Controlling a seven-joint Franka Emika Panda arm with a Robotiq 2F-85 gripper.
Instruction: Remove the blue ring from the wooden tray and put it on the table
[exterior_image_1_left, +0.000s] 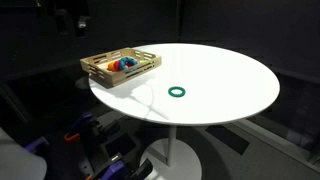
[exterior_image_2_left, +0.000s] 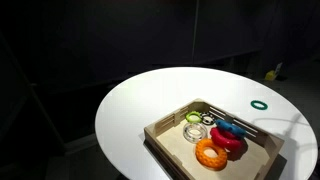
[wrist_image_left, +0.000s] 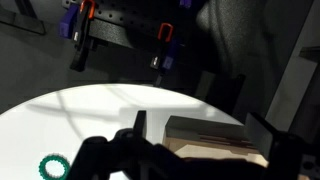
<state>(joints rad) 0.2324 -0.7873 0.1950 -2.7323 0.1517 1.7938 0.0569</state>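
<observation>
Fingers gape empty in wrist view; both exterior views show blue ring inside wooden tray.

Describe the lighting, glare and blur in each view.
In an exterior view the table glares white against a black room; in an exterior view the wooden tray is evenly lit, surroundings dark; in the wrist view the gripper is a dark, blurred silhouette.

Likely lab or workshop. Dark, unlit room around brightly lit white round table. Wrist view, top of frame: orange-handled clamps on dark rack. Exterior view, lower left: purple-blue gear, details unclear.
</observation>
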